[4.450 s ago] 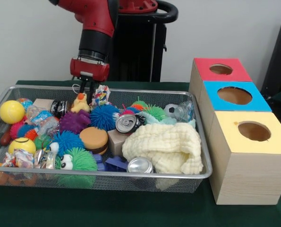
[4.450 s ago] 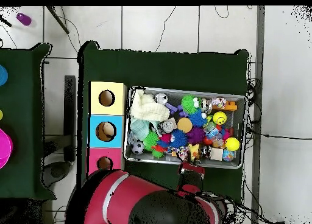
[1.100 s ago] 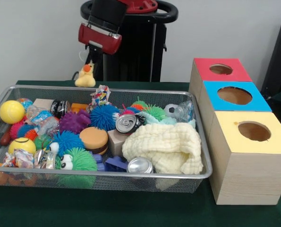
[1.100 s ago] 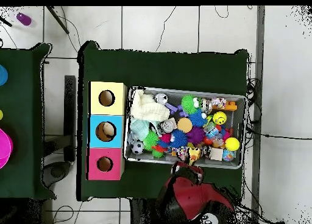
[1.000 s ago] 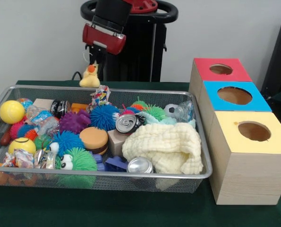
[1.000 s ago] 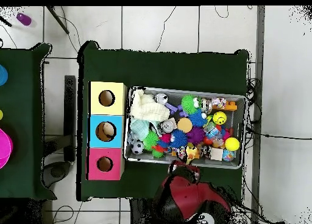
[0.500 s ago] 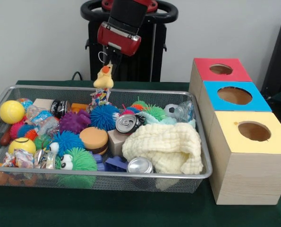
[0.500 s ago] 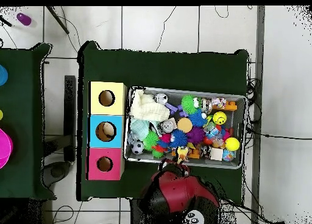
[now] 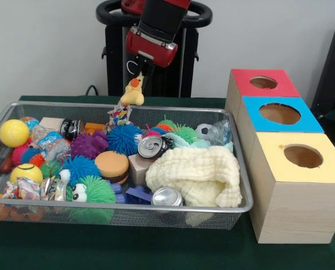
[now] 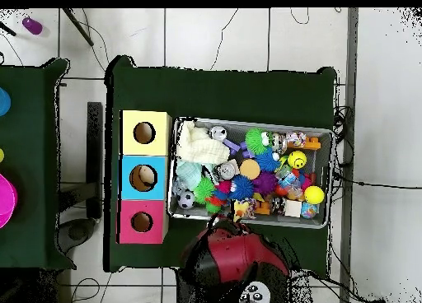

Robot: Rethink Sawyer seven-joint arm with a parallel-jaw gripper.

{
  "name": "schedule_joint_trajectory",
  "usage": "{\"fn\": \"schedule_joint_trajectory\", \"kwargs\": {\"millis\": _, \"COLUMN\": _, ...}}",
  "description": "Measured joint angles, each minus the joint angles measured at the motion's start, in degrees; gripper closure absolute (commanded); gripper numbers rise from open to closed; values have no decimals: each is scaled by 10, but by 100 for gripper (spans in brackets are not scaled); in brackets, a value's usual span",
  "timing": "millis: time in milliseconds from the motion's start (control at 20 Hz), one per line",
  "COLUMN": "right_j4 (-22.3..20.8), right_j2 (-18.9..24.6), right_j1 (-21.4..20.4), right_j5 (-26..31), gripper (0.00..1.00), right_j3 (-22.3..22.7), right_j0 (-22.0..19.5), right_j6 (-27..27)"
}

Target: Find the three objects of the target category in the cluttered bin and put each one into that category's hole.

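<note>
I'm carrying the duck (image 9: 133, 91) pinched in the gripper (image 9: 139, 73), hanging above the bin's (image 9: 128, 208) far rim — the grip is only on its head, so it could be slipping loose before reaching the boxes (image 9: 280, 115).

Bright, even indoor light, soft from above. Faint shadow lies under the wire bin (image 9: 122, 211) on the green tabletop (image 9: 156, 247). Small glints show on the cans (image 9: 167, 197). The front view is slightly soft.

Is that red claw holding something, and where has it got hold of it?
Yes: the gripper holds a yellow toy duck by the top of its head.
</note>
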Motion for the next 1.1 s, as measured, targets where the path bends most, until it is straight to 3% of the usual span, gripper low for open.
{"fn": "schedule_joint_trajectory", "kwargs": {"millis": 600, "right_j4": 70, "right_j2": 32, "right_j1": -38, "right_j5": 192, "gripper": 100, "right_j3": 0, "right_j0": 7, "right_j6": 0}}
{"fn": "schedule_joint_trajectory", "kwargs": {"millis": 1100, "right_j4": 111, "right_j2": 38, "right_j1": -53, "right_j5": 274, "gripper": 100, "right_j3": 0, "right_j0": 29, "right_j6": 0}}
